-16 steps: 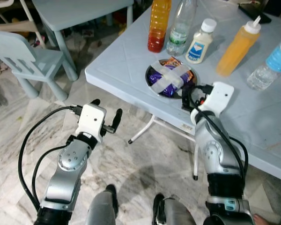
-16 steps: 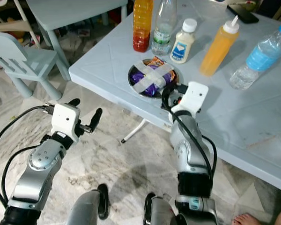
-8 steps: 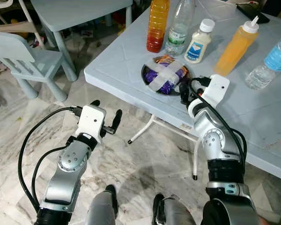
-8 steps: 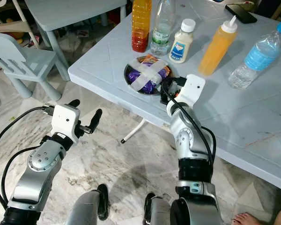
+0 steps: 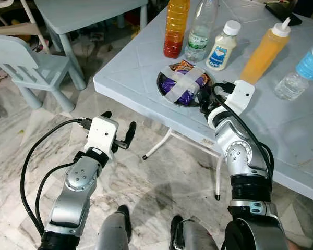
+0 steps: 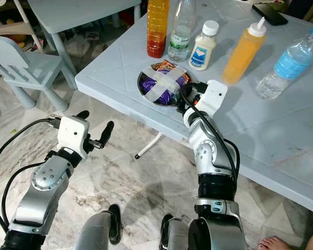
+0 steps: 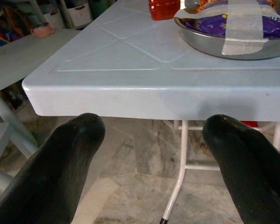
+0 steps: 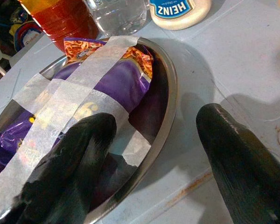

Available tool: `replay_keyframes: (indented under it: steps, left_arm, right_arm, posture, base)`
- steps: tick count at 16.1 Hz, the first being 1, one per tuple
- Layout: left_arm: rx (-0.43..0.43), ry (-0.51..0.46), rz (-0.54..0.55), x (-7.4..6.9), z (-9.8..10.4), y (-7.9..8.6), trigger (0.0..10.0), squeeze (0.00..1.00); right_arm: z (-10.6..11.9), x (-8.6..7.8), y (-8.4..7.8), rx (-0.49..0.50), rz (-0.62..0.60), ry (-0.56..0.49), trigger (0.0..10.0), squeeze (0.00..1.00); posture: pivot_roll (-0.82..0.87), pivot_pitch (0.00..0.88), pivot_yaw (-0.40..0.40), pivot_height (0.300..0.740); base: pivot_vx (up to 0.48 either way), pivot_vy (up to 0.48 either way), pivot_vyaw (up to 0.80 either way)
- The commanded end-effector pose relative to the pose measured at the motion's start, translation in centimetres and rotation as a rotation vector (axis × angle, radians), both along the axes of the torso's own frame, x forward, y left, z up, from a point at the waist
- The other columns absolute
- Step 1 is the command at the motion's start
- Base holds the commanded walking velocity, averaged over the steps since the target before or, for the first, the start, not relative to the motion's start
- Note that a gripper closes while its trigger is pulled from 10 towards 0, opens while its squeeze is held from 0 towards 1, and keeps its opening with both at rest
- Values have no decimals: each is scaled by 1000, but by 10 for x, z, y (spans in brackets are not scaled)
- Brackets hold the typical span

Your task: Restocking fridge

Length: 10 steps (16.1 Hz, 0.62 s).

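The right gripper (image 8: 154,154) is at the rim of a shallow round steel bowl (image 6: 146,91), its two black fingers (image 8: 70,158) spread wide: one finger lies over the bowl's contents, the other stands outside the rim above the table top, so the rim runs between them. The bowl holds purple and orange snack packets (image 8: 126,79) strapped down by a cross of pale masking tape (image 6: 163,84). It sits near the front edge of the pale blue plastic folding table (image 5: 130,62), not far from the table's near left corner.

Behind the bowl, along the far side of the table, stand a tall bottle of orange-red drink (image 5: 177,26), a clear plastic water bottle with a green label (image 5: 201,28) just beside it, and a small white squeeze bottle with a blue Heinz label (image 6: 203,45). Further right are an orange squeeze bottle with a white nozzle (image 6: 242,49) and a clear water bottle with a blue label (image 6: 287,62).

The left gripper (image 7: 149,158) hovers just above table height, in front of the table's near corner, with its fingers wide apart and nothing between them. Below is a marble-patterned floor (image 5: 161,177). A pale blue plastic chair (image 5: 26,62) stands to the left.
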<state>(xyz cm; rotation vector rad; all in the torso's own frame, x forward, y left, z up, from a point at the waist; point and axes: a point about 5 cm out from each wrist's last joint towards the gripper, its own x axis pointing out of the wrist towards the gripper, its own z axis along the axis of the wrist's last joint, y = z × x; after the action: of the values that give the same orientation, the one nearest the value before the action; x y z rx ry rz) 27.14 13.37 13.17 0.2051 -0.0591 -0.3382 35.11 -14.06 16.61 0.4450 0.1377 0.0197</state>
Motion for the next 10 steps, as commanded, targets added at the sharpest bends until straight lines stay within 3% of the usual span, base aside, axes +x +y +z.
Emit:
replay_keyframes:
  steps: [1,2,3,4,5,6,7,10]
  left_arm:
    - [9,3,-13,-2,0,-2,10000,0]
    - [9,3,-13,-2,0,-2,10000,0]
    - [8,4,-16,-1,0,-3,10000,0]
    - [8,4,-16,-1,0,-3,10000,0]
    - [8,3,-16,-1,0,-3,10000,0]
    - [8,4,-15,-1,0,-3,10000,0]
    - [8,5,-15,-2,-1,-3,10000,0]
    - [11,8,-21,-2,-1,-3,10000,0]
  right_arm:
    - [6,1,1,10,4,-16,10000,1000]
    - [5,2,1,12,3,-14,10000,1000]
    - [1,3,0,35,1,16,10000,545]
    - [-2,4,-1,18,1,35,10000,0]
    - [-6,5,-1,18,7,49,10000,0]
    - [-8,6,-1,28,15,65,4510,0]
    - [-11,7,-1,35,16,79,0,0]
    - [-16,15,-8,67,3,131,0,0]
  posture:
    - [142,210,-4,740]
    - [142,210,-4,740]
    - [143,211,-5,740]
    - [144,211,-5,740]
    - [146,211,-6,740]
    - [146,212,-4,740]
    - [145,212,-4,740]
    - [148,210,-3,740]
  base:
    - [0,0,0]
    - [0,0,0]
    - [0,0,0]
    - [0,0,0]
    - [0,0,0]
    - [0,0,0]
    - [0,0,0]
    - [0,0,0]
